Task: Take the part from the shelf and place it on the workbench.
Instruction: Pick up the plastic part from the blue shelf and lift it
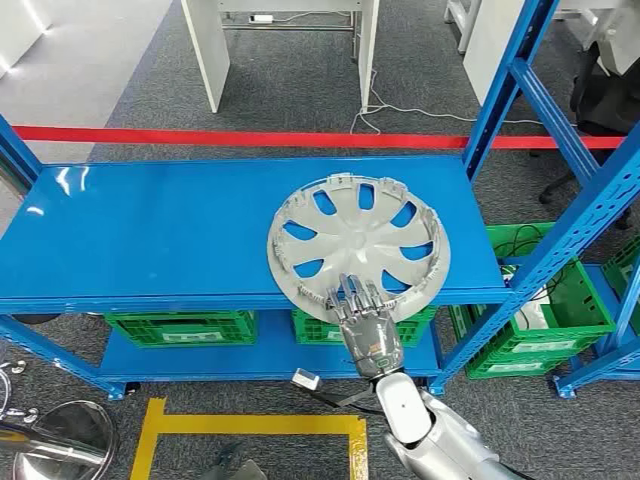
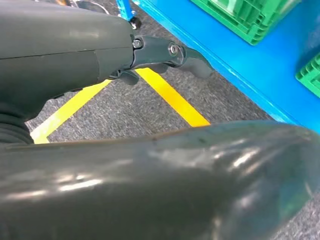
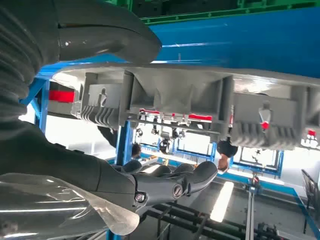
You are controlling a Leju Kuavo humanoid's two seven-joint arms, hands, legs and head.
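Nearest, the robot's silver right arm rises from below, and its right robot hand (image 1: 364, 318) lies over the near rim of the part (image 1: 359, 245), a round grey wheel cover with spoke-shaped openings. The fingers (image 1: 355, 293) are held clear above the rim. In the right wrist view the rim (image 3: 188, 107) sits in the gap between thumb and fingers, not yet clamped.

The left robot hand (image 2: 166, 52) hangs over carpet and yellow floor tape (image 2: 171, 97), fingers loosely apart, holding nothing.

The part lies flat on the blue shelf (image 1: 151, 235), its near edge jutting past the shelf front. Green crates (image 1: 181, 327) sit on the level below.

The risk, as I judge it: a one-sided grip on a thin rim could let the wide cover tilt, slip, or catch the blue upright (image 1: 502, 85) beyond.
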